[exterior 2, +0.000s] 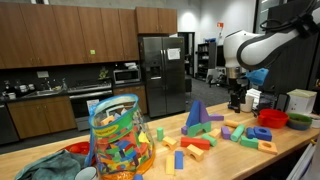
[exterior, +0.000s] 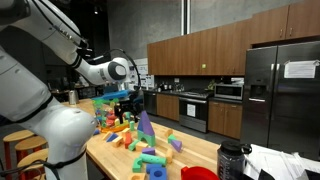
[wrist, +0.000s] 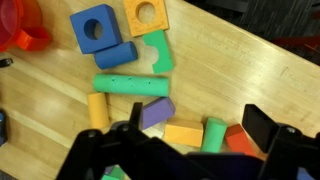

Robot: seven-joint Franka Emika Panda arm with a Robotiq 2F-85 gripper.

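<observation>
My gripper (wrist: 200, 132) hangs open above a scatter of foam blocks on the wooden table (wrist: 240, 60). Nothing is held between its fingers (wrist: 262, 125). Below the jaws lie a yellow-orange rectangular block (wrist: 183, 134), a short green cylinder (wrist: 213, 133) and a red block (wrist: 240, 140). A purple block (wrist: 157, 112) lies beside the left finger. Farther off are a long green cylinder (wrist: 132, 84), a yellow cylinder (wrist: 97, 108), a green arch piece (wrist: 157, 50), a blue square block with a hole (wrist: 93, 27) and an orange one (wrist: 146, 15). In both exterior views the gripper (exterior: 125, 103) (exterior 2: 237, 100) hovers clear of the tabletop.
A red bowl (wrist: 25, 25) (exterior 2: 272, 118) sits near the blocks. A clear bag full of blocks (exterior 2: 120, 140) stands on the table, with a tall blue-purple pointed block (exterior 2: 195, 115) (exterior: 146, 124) nearby. A black bottle (exterior: 230, 160) stands at the table's end. Kitchen cabinets and a fridge (exterior 2: 160, 70) stand behind.
</observation>
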